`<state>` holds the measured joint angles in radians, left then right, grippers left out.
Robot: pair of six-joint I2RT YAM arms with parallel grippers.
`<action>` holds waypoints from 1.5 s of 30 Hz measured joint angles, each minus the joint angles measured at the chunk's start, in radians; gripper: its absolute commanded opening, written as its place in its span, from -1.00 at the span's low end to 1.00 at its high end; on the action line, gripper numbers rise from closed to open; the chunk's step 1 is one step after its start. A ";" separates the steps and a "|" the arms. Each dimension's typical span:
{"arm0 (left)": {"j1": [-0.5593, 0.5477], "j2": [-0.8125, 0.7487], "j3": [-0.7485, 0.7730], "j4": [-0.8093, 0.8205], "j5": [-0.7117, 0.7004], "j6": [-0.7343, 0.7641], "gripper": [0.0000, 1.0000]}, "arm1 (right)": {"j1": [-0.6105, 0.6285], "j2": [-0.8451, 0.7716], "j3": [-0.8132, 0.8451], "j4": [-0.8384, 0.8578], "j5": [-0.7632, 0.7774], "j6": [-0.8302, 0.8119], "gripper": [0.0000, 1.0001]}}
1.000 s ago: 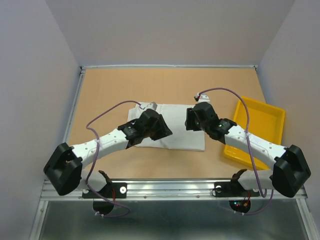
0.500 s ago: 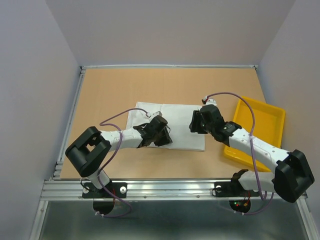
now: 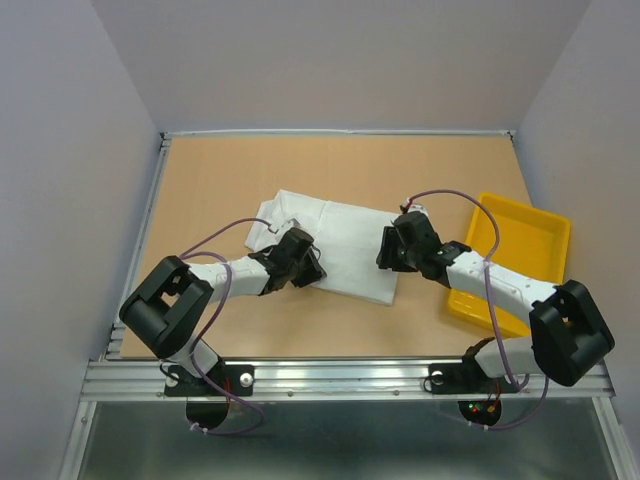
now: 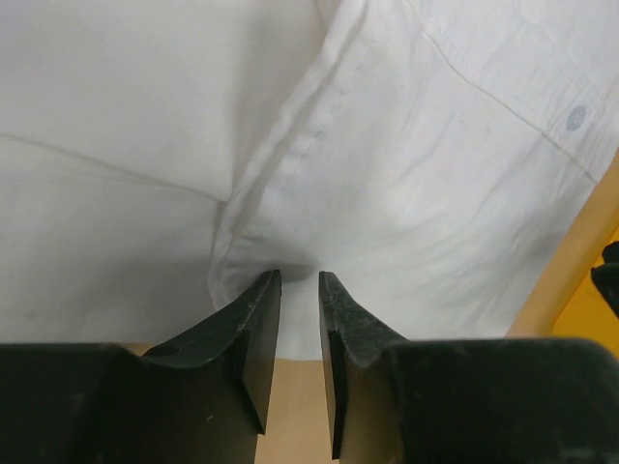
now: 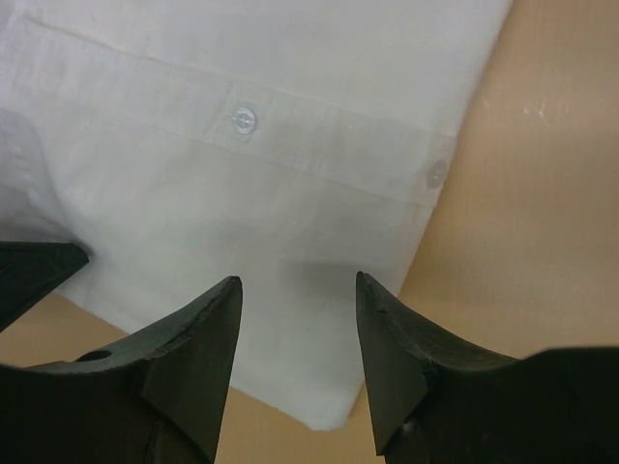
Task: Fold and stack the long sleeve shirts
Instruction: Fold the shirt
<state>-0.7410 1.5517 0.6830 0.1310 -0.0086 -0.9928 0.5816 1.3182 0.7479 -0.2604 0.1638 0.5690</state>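
A folded white long sleeve shirt [image 3: 340, 240] lies at a slant in the middle of the table. My left gripper [image 3: 305, 264] is at its near left edge. In the left wrist view the jaws [image 4: 300, 275] are nearly closed, and the shirt [image 4: 406, 174] lies beyond the tips, with nothing pinched between them. My right gripper [image 3: 392, 250] hovers over the shirt's near right corner. In the right wrist view it [image 5: 298, 278] is open and empty above the buttoned placket of the shirt [image 5: 242, 193].
A yellow tray [image 3: 515, 262] stands at the right, close to the right arm; its corner shows in the left wrist view [image 4: 604, 319]. The brown table [image 3: 220, 170] has raised edges at the left, right and back.
The shirt has turned and shifted, so it now lies slanted. My left gripper has moved left and nearer along the shirt's near edge. My right gripper has moved lower.
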 measured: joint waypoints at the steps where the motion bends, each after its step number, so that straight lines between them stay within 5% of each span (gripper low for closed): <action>1: 0.019 -0.007 -0.007 0.002 -0.002 0.002 -0.28 | 0.000 0.013 0.000 0.010 -0.010 0.004 0.12; 6: 0.105 -0.059 -0.044 -0.013 -0.011 0.027 -0.11 | 0.000 0.094 0.000 0.075 -0.060 0.012 0.12; 9: 0.151 -0.121 -0.058 -0.084 -0.045 0.060 0.20 | 0.000 0.123 0.001 0.094 -0.080 0.013 0.14; 15: 0.113 -0.244 -0.014 -0.231 -0.156 0.214 0.82 | -0.019 0.056 0.001 0.093 -0.093 0.022 0.64; 20: -0.114 -0.259 0.117 -0.241 -0.222 0.387 0.83 | -0.050 -0.099 0.005 0.058 -0.059 0.044 0.92; 30: -0.513 -0.079 0.218 -0.294 -0.420 0.656 0.72 | -0.066 -0.333 0.005 -0.051 0.029 0.115 0.95; 39: -0.627 0.108 0.235 -0.377 -0.502 0.709 0.54 | -0.070 -0.417 0.001 -0.092 0.090 0.162 0.95; 45: -0.626 0.151 0.285 -0.405 -0.543 0.718 0.17 | -0.070 -0.446 -0.017 -0.109 0.107 0.185 0.95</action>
<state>-1.3670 1.7023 0.9684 -0.2737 -0.5514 -0.2749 0.5117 0.8719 0.7311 -0.3691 0.2707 0.7540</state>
